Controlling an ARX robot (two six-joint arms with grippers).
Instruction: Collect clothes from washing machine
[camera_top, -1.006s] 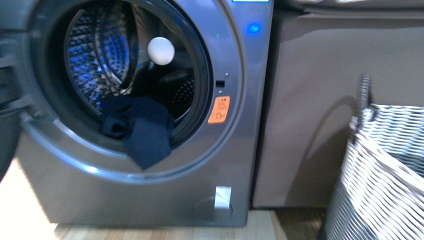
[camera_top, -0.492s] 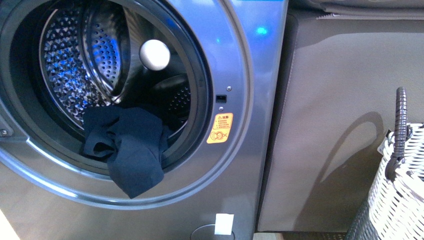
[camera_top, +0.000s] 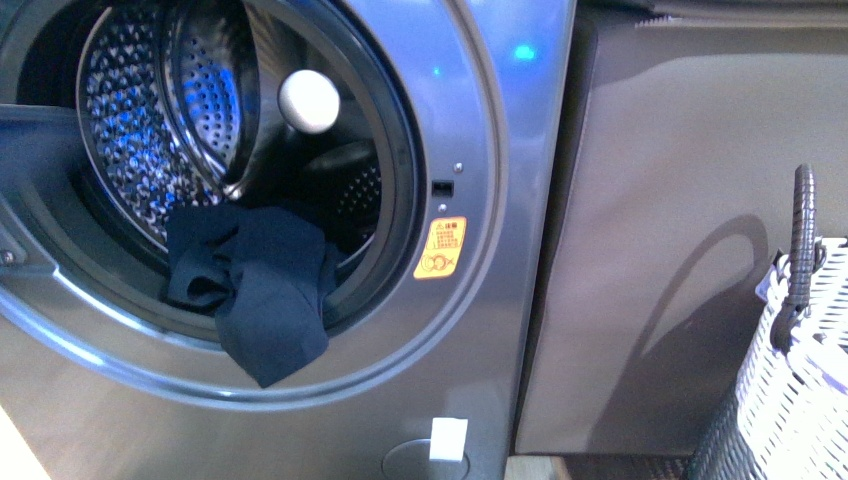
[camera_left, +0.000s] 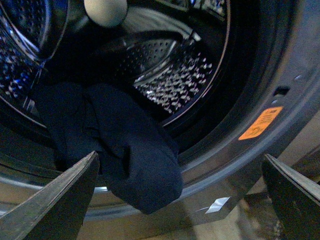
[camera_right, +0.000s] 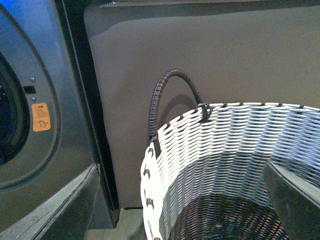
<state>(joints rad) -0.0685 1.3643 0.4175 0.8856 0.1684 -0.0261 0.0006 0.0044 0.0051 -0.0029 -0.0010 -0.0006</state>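
Behind everything, a plain grey-brown cabinet panel is seen filling the right half of the front view. Beside it, to the left, the washing machine is shown, its porthole uncovered and the perforated steel drum lit blue inside. At the far right the woven white basket is cut off by the frame edge, its dark handle standing upright. The clothes are found bunched at the bottom of the opening, one navy flap draped out over the lower rim. A white ball is seen up inside the drum. The orange sticker is placed right of the porthole, a small white tag low on the front. The left gripper is held wide open, facing the clothes and not touching them; the right gripper is spread wide above the basket, nothing held
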